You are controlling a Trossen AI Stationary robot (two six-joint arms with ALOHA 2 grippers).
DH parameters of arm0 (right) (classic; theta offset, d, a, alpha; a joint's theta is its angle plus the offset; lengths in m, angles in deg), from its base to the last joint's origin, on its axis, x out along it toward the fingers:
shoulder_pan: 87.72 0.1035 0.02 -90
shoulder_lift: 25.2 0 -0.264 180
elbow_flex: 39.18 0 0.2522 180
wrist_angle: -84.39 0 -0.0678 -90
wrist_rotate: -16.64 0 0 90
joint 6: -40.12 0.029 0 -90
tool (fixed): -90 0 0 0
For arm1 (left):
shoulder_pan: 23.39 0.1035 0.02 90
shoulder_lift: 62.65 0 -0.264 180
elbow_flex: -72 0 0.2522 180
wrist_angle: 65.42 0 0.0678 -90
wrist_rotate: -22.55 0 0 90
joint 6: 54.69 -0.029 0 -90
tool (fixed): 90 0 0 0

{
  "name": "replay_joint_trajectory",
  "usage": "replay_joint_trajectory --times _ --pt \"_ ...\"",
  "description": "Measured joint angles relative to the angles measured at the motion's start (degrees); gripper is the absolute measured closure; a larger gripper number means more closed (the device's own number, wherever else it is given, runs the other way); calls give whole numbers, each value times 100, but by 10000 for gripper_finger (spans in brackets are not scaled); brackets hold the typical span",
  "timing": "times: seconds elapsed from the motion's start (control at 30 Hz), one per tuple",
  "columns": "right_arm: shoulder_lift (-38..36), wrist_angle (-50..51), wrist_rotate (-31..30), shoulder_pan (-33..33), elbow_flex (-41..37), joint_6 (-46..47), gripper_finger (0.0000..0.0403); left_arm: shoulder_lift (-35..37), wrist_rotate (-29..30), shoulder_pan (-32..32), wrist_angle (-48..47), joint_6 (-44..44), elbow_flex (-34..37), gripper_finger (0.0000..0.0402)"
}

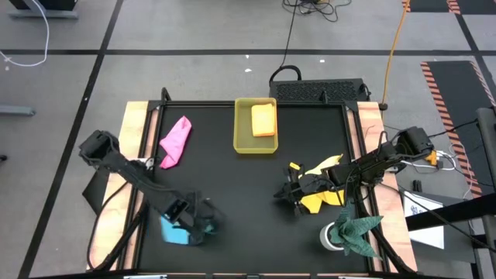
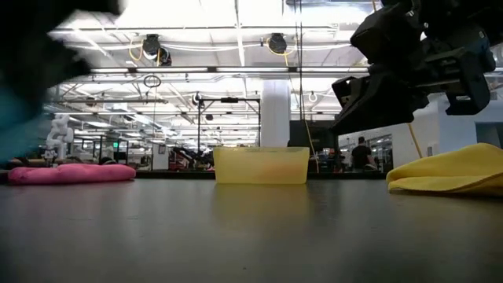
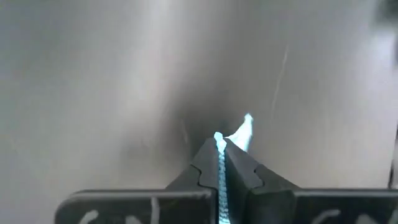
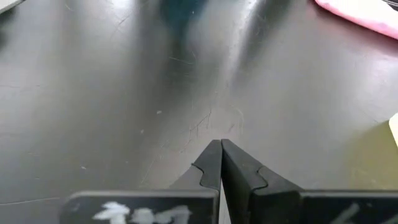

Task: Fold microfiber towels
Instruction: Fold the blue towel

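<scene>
My left gripper (image 1: 203, 225) is near the table's front left, shut on the light blue towel (image 1: 174, 231). Farther right, my right gripper (image 1: 279, 197) is shut on nothing and hovers over bare table, its arm above the crumpled yellow towel (image 1: 322, 187). The pink towel (image 1: 177, 142) lies bunched at the far left. The orange towel (image 1: 264, 119) lies inside the yellow tray (image 1: 242, 139) at the far middle. My left gripper pinches the light blue towel between its two fingers. A thin strip of cloth (image 3: 221, 177) shows in the seam between them, and a small tip (image 3: 244, 129) pokes out past the fingertips. The fingers slant steeply down at the table. One layer or several, I cannot tell.
A green-leaved plant stands in a white pot at the table's front right corner. Wooden strips (image 1: 136, 132) border the black mat on both sides. Bare mat lies in the middle between my two grippers.
</scene>
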Motion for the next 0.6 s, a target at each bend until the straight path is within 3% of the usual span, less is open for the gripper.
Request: replay_joint_trajectory --times 0.17,0.3,0.4,0.6 --pt "0 -11 0 0 0 -46 403 5 1480 96 71 -2071 -1437 392" --pt "0 -1 0 0 0 -64 403 21 2360 -115 144 -3399 -2082 396" --pt "0 126 0 0 0 -63 403 22 2525 -283 136 -3742 -1951 389" --pt "2 174 0 0 0 -4 403 -74 2181 -376 1035 -2476 -468 395"
